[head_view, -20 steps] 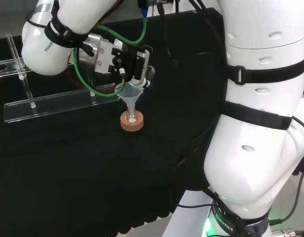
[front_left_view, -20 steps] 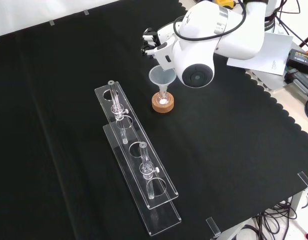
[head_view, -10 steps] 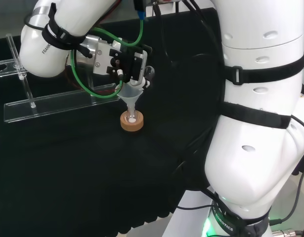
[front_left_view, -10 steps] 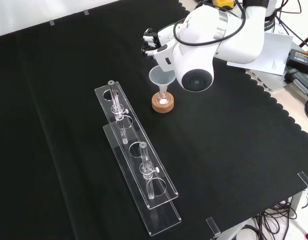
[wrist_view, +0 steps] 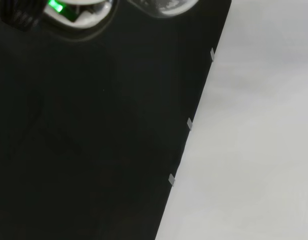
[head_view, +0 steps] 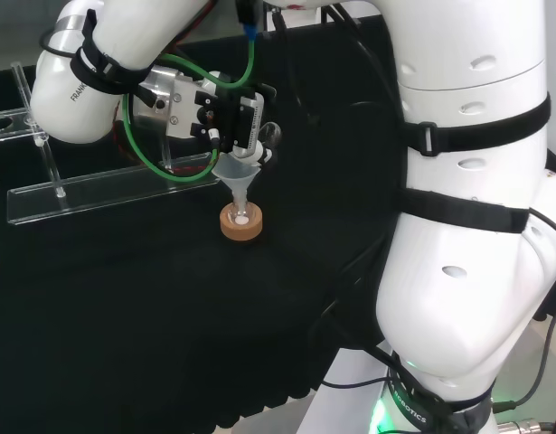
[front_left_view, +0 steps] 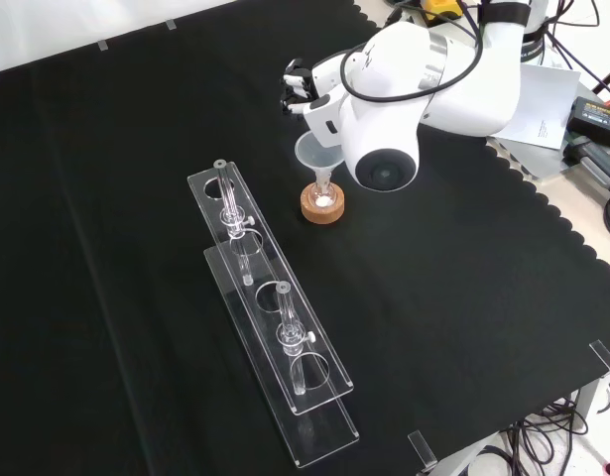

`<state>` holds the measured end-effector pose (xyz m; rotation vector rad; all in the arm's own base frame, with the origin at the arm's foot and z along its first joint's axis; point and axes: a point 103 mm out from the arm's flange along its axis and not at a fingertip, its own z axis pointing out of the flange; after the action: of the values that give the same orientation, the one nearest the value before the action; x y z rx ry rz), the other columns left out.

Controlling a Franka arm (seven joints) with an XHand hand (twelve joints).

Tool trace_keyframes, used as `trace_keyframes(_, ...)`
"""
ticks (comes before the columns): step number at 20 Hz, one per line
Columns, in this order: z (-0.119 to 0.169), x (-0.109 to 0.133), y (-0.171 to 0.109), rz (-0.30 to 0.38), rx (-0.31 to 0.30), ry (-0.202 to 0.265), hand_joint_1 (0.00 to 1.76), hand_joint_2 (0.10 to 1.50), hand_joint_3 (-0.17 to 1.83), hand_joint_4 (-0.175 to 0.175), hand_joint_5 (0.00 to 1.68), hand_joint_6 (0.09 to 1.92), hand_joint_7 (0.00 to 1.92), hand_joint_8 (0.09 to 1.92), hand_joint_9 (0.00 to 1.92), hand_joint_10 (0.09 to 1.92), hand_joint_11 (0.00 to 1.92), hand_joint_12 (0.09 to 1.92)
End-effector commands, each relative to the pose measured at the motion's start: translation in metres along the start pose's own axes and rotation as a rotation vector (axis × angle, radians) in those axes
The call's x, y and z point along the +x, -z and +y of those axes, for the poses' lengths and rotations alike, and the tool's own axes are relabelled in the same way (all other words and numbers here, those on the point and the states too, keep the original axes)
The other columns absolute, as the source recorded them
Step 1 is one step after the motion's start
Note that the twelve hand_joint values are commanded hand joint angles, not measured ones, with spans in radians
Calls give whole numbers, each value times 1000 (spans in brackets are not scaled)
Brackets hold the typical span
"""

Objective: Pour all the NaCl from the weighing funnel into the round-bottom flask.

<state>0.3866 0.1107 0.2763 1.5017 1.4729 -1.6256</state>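
A small round-bottom flask (front_left_view: pixel 323 197) with white powder at its bottom sits on a cork ring (head_view: pixel 241 224) (front_left_view: pixel 322 208). A clear plastic funnel (head_view: pixel 240 174) (front_left_view: pixel 313 154) stands in its neck. The black and white hand (head_view: pixel 230 116) (front_left_view: pixel 303 85) hovers just above the funnel's mouth, its fingers curled round a small clear weighing funnel (head_view: pixel 270 136) tipped toward that mouth. In the wrist view a rounded glass piece (wrist_view: pixel 163 5) shows close to the hand. Whether any powder is left in the weighing funnel is hidden.
One long clear acrylic rack (front_left_view: pixel 273 327) (head_view: pixel 106 190) with glass tubes stands beside the flask, left of it in both fixed views. Papers (front_left_view: pixel 528 99) lie at the bench's right edge in the front view. The cloth's edge (wrist_view: pixel 189 125) runs through the wrist view.
The arm's forearm link has shifted slightly left in both fixed views, the hand still over the funnel. Flask, cork ring and funnel have not moved.
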Motion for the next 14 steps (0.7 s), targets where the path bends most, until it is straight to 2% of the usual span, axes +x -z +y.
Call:
trace_keyframes(1,-1,0,1,-6,6,-3,1103,734,555,175,1207,750,609,641,1015,231,894,984)
trace_keyframes(8,-2,1,4,-31,8,-8,1103,734,556,175,1207,751,610,641,1016,231,896,981)
trace_keyframes(14,-2,-1,4,-19,6,-8,1103,734,556,175,1207,751,610,641,1016,231,898,979)
